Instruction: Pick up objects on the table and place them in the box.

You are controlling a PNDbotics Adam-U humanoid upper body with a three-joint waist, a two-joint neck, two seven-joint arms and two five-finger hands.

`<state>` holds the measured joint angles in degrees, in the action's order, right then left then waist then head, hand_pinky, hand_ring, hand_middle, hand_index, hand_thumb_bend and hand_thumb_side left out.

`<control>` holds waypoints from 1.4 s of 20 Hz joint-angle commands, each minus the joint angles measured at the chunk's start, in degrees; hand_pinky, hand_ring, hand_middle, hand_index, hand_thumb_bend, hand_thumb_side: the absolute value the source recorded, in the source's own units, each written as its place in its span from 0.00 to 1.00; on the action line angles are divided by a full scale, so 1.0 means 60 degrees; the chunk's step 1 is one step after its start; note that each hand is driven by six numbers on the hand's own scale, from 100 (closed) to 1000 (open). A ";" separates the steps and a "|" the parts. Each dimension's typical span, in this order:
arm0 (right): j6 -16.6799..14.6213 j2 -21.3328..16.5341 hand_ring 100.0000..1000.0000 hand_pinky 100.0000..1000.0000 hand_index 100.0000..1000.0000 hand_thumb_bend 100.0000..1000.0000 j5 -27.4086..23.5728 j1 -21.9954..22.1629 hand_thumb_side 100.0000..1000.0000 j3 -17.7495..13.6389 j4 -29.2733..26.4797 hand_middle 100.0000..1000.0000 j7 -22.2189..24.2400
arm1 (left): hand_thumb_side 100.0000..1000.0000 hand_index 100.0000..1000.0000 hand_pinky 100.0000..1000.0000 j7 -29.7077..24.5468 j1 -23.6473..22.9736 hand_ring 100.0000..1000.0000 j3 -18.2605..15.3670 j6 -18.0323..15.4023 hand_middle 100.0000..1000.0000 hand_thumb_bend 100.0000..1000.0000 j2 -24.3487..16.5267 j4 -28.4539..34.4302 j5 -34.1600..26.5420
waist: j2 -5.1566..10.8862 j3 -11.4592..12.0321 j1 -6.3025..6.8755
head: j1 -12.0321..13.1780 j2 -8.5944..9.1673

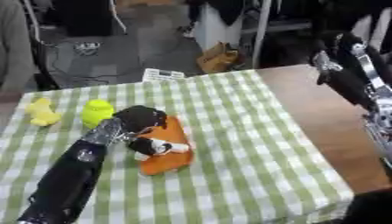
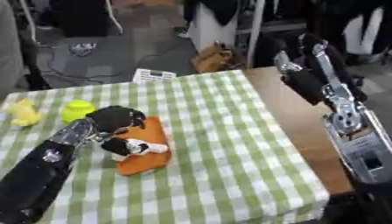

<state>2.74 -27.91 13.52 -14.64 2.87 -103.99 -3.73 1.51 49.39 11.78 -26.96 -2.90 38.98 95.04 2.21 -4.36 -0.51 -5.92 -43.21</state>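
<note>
Not gripping yet: your left robot hand (image 1: 139,119) is at the top edge of the orange toy (image 1: 168,151), fingers spread wide, not closed round it.

Toy lies flat on the checked surface (image 1: 253,144), near centre-left, with a small white thing (image 1: 157,146) on top, touching it.

Risks from here:
- Lift the toy and the white thing likely slides off, since it only rests on the toy.
- If you grip at the toy's 12 o'clock edge, it may hang, swing and slip out.
- Green toy (image 1: 97,112) sits just beside your wrist at 10 o'clock; yellow toy (image 1: 41,113) farther out at 9. A sideways sweep of the forearm could knock either off the left edge.
- Cloth could bunch if the fingers drag.

Hidden or unclear:
- No box in either view, so the drop target is unknown.
- Right robot hand isn't hidden; it is raised at 2 o'clock over the bare wood.
- Fingertip contact on the toy is masked by the hand itself.
</note>
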 commanded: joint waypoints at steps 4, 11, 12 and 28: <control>-0.0016 -0.0131 0.51 0.28 0.80 0.12 -0.0072 -0.0121 0.62 -0.0079 -0.0049 0.53 -0.0006 | 0.96 0.85 0.79 0.1022 0.0190 0.85 -0.0318 0.0465 0.86 0.13 -0.0519 0.1094 -0.0886 | 0.0118 0.0054 -0.0127 | -0.0050 0.0129; -0.0011 -0.0186 0.51 0.28 0.80 0.12 -0.0043 -0.0089 0.62 -0.0124 -0.0038 0.53 -0.0038 | 0.98 0.85 0.68 0.0190 -0.0706 0.76 -0.0720 0.1092 0.82 0.06 -0.1921 0.3055 -0.5245 | 0.0100 0.0236 -0.0094 | -0.0145 0.0162; -0.0011 -0.0193 0.51 0.28 0.80 0.13 -0.0039 -0.0088 0.61 -0.0128 -0.0038 0.53 -0.0041 | 0.98 0.85 0.66 -0.0110 -0.0886 0.74 -0.0765 0.1213 0.81 0.07 -0.2133 0.3408 -0.6038 | 0.0097 0.0256 -0.0089 | -0.0152 0.0166; -0.0002 -0.0227 0.51 0.28 0.80 0.12 -0.0011 -0.0055 0.62 -0.0184 -0.0014 0.53 -0.0087 | 0.97 0.85 0.58 -0.1432 -0.3332 0.69 -0.2129 0.3429 0.79 0.06 -0.3445 0.7818 -1.1529 | 0.0063 0.0472 -0.0076 | -0.0242 0.0203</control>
<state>2.74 -27.93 13.51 -14.28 2.48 -103.65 -4.10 -7.39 28.61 -0.07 -7.02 -21.90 84.17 26.94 2.21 -1.56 -0.51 -7.18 -42.66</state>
